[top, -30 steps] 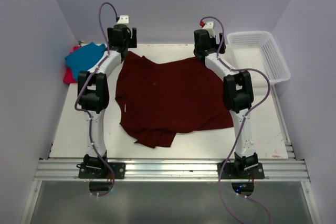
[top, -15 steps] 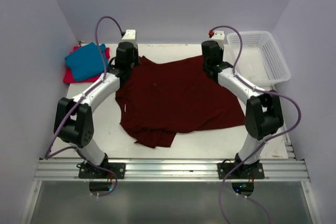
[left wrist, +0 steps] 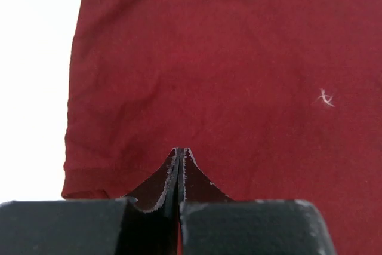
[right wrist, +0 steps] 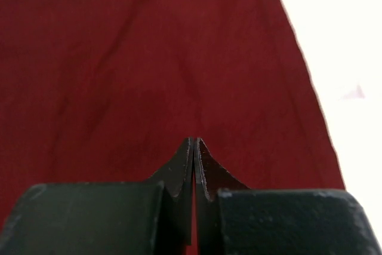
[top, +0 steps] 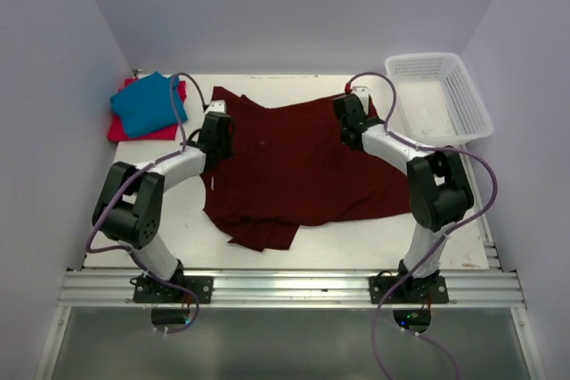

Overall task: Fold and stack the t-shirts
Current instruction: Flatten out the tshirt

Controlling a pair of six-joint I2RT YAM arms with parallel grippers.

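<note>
White tabletop [top: 134, 211], maroon t-shirt [top: 294, 166] spread across it, both jaws clenched shut low over its left and right sides

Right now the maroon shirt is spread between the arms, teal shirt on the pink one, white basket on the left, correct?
No: the white basket sits at the far right, as the top view shows. The maroon shirt and the teal shirt on the pink shirt are as you said.
</note>
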